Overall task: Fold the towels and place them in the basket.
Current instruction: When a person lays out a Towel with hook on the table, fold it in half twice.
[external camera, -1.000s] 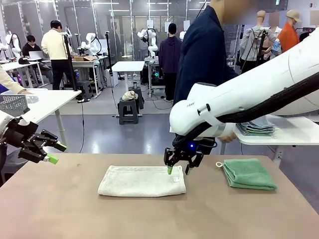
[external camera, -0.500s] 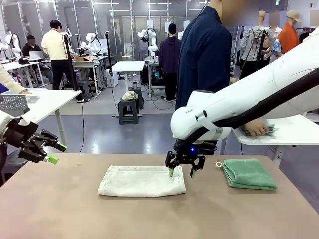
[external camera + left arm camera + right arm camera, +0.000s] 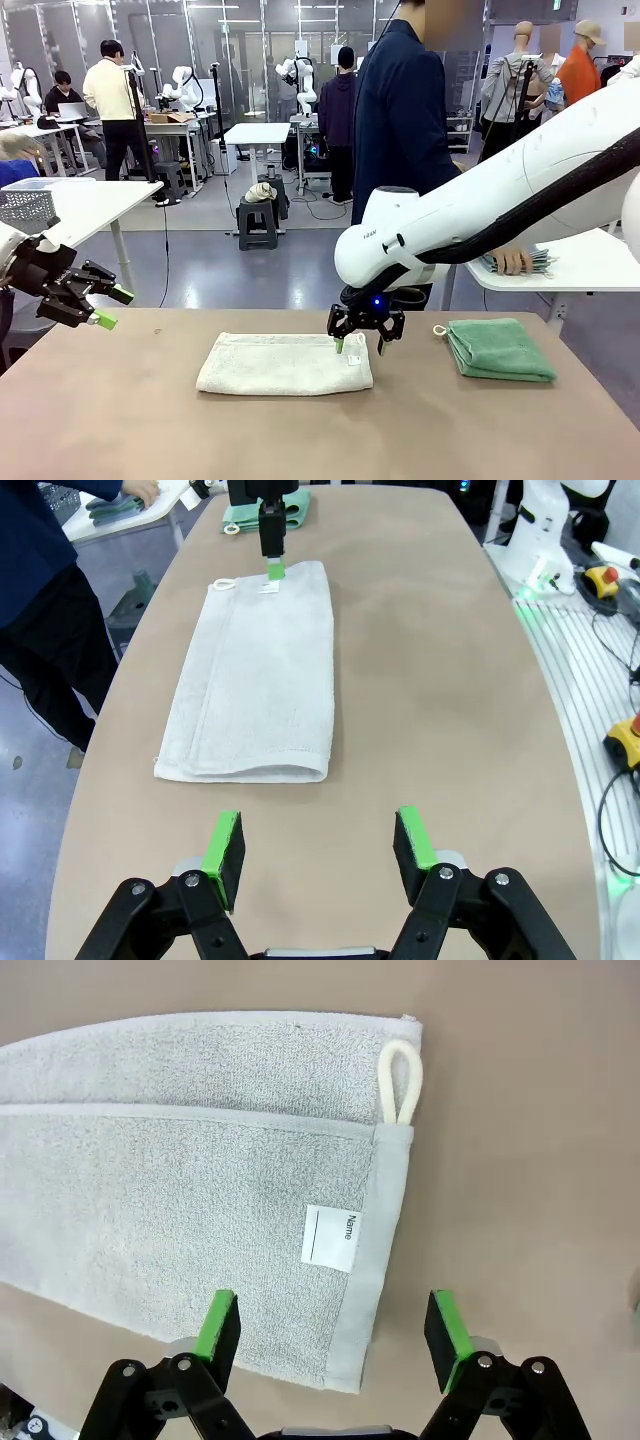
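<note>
Fingers (image 3: pixel 225 1332) of the right gripper (image 3: pixel 359 344) stand wide apart with nothing between them, poised over the right-hand end of the cream towel (image 3: pixel 284 362), one pad above the terry near the hem and the other above the bare bench (image 3: pixel 150 430); whether the tips touch the cloth cannot be told; fingers (image 3: pixel 224 852) of the left gripper (image 3: pixel 110 307) are likewise spread and empty, held above the near left edge of the bench, well apart from that towel. The cream towel lies flat in a long folded strip at the middle of the bench, its white name label (image 3: pixel 331 1237) and its cord loop (image 3: pixel 400 1082) at the end under the right gripper; the green towel (image 3: pixel 499 348) sits folded in a thick pad on the bench to the right, apart from the cream one, its small loop pointing toward it. Beyond the far edge stands a person in a dark jacket (image 3: pixel 400 110), one hand (image 3: pixel 513 262) resting on a stack of cloths (image 3: pixel 533 262) on a white side table (image 3: pixel 580 265); a pale lattice basket (image 3: pixel 28 208) stands on another table at far left.
</note>
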